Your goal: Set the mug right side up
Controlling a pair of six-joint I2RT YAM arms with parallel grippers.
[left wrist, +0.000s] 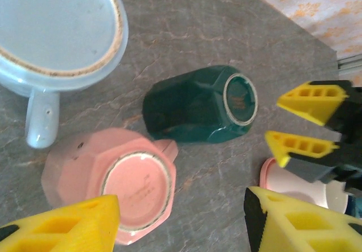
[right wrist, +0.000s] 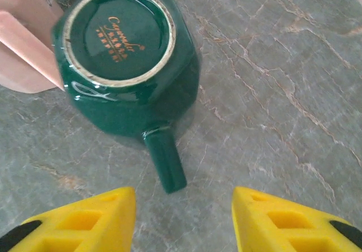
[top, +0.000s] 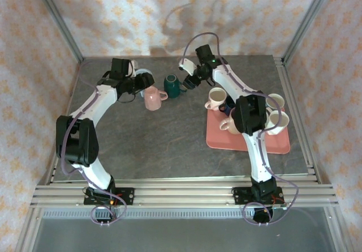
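Observation:
Two mugs stand upside down on the grey table, touching. The dark green mug (top: 172, 86) (left wrist: 198, 105) (right wrist: 124, 54) shows its ringed base, and its handle (right wrist: 167, 161) points at my right gripper (right wrist: 184, 218) (top: 189, 83). That gripper is open, with the handle's tip just short of the gap between its fingers. The pink mug (top: 153, 98) (left wrist: 113, 178) (right wrist: 22, 42) lies under my left gripper (left wrist: 181, 229) (top: 145, 85), which is open above it, one finger (left wrist: 62, 226) over the mug's edge. Nothing is held.
An upside-down light blue mug (left wrist: 56, 31) (top: 141, 72) stands behind the pink one. A pink tray (top: 249, 141) at the right holds several cream and pink mugs. The right gripper's yellow fingers (left wrist: 308, 102) reach close beside the green mug. Frame rails edge the table.

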